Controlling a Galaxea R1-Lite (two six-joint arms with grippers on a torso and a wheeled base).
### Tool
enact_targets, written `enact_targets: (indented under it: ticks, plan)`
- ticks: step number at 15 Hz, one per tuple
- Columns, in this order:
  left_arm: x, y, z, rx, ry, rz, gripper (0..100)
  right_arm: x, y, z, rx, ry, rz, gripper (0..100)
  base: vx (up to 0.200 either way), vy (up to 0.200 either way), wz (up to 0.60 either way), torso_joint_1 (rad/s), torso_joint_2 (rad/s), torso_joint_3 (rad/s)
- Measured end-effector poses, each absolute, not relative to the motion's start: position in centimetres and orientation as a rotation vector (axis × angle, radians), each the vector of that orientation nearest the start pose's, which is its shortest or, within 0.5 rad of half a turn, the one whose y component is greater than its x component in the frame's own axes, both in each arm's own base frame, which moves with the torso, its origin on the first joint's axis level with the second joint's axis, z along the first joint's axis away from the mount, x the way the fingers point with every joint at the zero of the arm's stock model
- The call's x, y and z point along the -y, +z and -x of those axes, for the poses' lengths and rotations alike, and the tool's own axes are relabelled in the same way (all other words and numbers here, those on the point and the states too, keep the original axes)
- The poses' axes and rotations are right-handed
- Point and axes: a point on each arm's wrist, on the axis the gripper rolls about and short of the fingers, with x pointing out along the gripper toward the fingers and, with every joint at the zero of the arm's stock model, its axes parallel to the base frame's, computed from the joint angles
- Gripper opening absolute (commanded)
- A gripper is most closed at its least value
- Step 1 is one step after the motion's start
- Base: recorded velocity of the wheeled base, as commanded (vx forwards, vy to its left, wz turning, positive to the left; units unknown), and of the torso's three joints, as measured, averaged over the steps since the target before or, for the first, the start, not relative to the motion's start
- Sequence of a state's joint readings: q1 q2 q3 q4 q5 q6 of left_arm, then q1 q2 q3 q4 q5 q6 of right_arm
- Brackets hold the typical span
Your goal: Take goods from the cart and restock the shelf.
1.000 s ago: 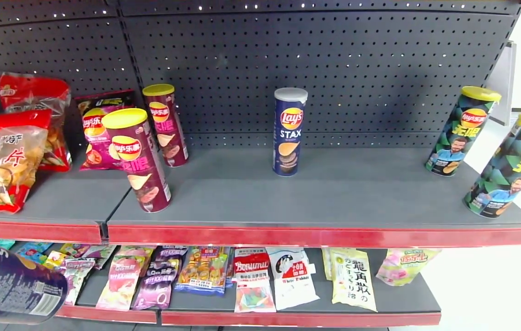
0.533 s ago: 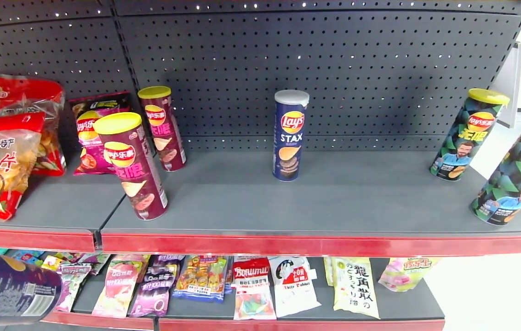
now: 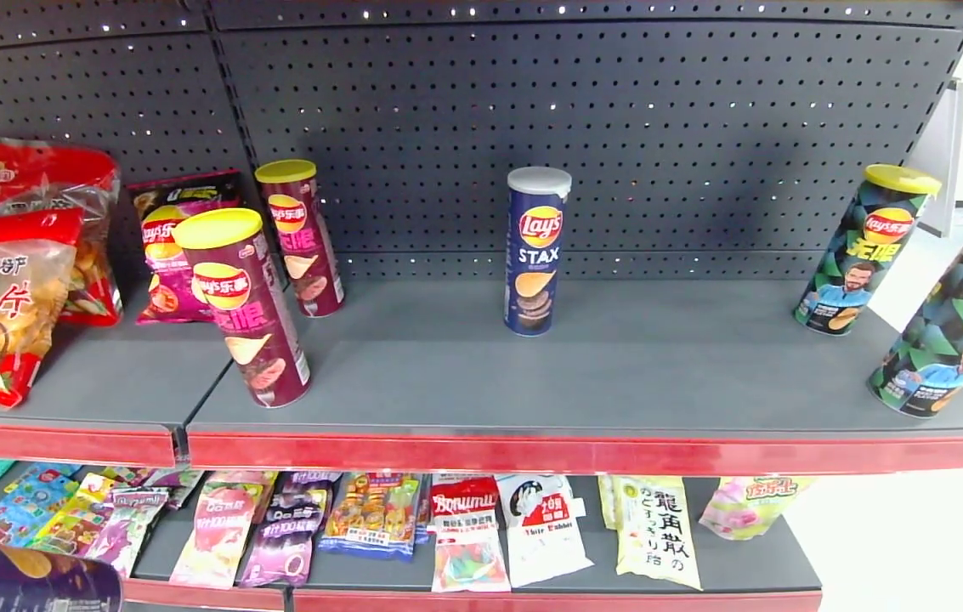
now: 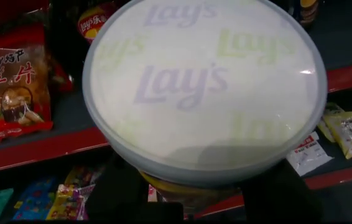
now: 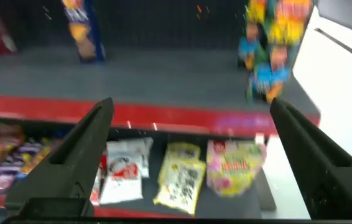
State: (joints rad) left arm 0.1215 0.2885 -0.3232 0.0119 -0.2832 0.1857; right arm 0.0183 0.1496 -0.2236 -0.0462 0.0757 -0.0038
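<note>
The left pincer is clamped on a blue can of chips. Its dark fingers sit on both sides of the can, just under the pale lid. In the head view the can is low at the near left, below the top shelf, and it looks tipped on its side. The right pincer has its fingers wide apart, with nothing between them. It points at the right part of the shelf.

I think the step now is bringing the can to the shelf. It is not yet put down.

Next, I think the can must go up, higher than the red edge at the front. It must be turned to stand up. A good spot looks to be the bare place near the standing blue can. The arm should keep away from the purple cans on the left so none get knocked over.
</note>
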Motion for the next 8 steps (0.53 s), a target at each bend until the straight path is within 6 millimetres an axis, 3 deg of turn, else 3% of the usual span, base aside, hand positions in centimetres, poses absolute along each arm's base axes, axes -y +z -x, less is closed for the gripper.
enact_targets:
  ticks: [2, 4, 8]
  plan:
    - [0.8, 17.1, 1.6, 0.057, -0.161, -0.193, 0, -0.2, 19.6, 0.6, 0.091, 0.192, 0.060, 100, 0.000, 0.000, 0.00, 0.000, 0.00, 0.000]
    - [0.8, 17.1, 1.7, 0.066, -0.156, -0.194, 0, -1.0, 22.9, -3.6, 0.007, 0.349, 0.109, 100, 0.000, 0.000, 0.00, 0.000, 0.00, 0.000]
    - [0.9, 17.4, 1.9, 0.083, -0.148, -0.179, 0, -5.9, 26.4, -13.5, -0.073, 0.595, 0.157, 100, 0.000, 0.000, 0.00, 0.000, 0.00, 0.000]
